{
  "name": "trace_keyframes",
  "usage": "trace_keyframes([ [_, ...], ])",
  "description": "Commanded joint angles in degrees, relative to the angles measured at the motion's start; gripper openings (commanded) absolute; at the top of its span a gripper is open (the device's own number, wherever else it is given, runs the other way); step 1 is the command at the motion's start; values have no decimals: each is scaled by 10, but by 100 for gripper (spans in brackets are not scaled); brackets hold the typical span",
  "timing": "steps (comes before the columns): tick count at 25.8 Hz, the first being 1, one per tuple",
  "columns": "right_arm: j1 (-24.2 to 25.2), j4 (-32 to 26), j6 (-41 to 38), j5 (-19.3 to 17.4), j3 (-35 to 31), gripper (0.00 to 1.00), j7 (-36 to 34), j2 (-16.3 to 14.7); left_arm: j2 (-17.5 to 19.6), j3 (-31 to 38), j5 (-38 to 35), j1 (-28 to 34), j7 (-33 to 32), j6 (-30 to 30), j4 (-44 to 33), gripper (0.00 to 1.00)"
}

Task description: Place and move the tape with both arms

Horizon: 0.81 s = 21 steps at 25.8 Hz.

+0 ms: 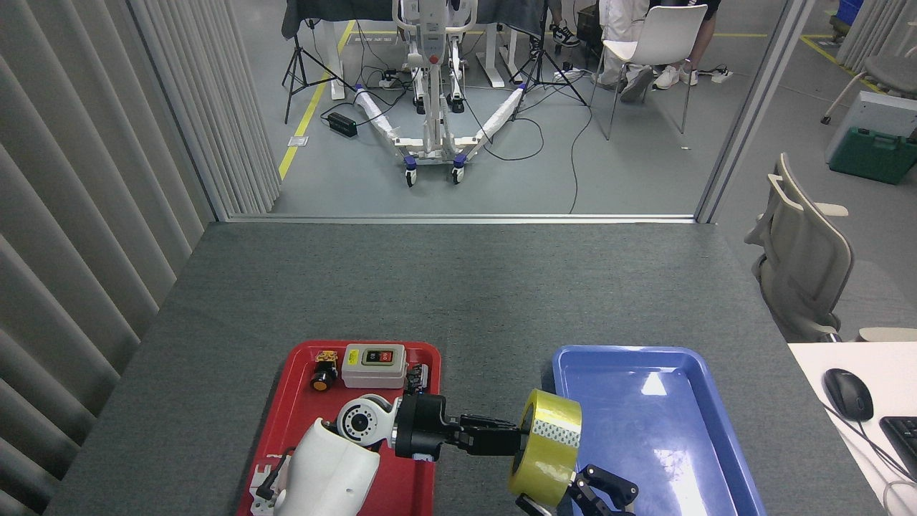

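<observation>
Black left tool (pixel 519 438) pinches the tape (pixel 550 447) at its rim, roll held on edge over the blue tray's (pixel 723 459) left rim near the tabletop's front edge. Right tool (pixel 598 494) sits just below it, fingers spread. Roll looks stiff, light, film slick; likely best gripped through the core or across the rim. Core axis runs roughly left-right.

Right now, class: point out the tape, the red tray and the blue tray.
tape (pixel 548 448): head view, on its yellow outer band.
red tray (pixel 301 416): head view, bare floor at left.
blue tray (pixel 673 423): head view, bare floor.
</observation>
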Motion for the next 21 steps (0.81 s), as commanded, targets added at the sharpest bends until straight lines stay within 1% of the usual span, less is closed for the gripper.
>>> trace_keyframes([
  [1,-1,0,2,-1,-2,1,2,-3,0,-5,-1,6,-9,-4,-12,0],
  [3,0,0,2,-1,-3,0,1,-4,0,-8,-1,7,-9,-4,-16,1],
  [4,0,0,2,-1,-4,0,1,-4,0,-8,-1,9,-9,-4,-15,11],
  [7,1,-5,2,-2,-17,0,2,-2,0,-6,-4,10,-9,-4,-17,56],
  [8,2,-5,2,-2,-31,0,1,-1,0,-2,-4,10,-9,-4,-18,65],
  [10,4,-5,12,-2,-48,0,3,-3,0,7,-3,10,-7,-4,-20,93],
  [11,4,-5,22,-3,-54,0,3,-4,0,20,-1,10,-7,-4,-29,99],
  [14,6,-4,34,-5,-86,0,5,-3,0,39,0,10,-7,-4,-73,99],
  [16,8,-2,45,-7,-103,0,10,-2,0,41,4,10,0,-4,-76,99],
  [19,7,1,102,-8,-112,0,29,-3,3,45,2,8,26,-4,-71,99],
  [21,5,4,151,-9,-112,0,64,-4,10,42,-4,9,43,-4,-71,99],
])
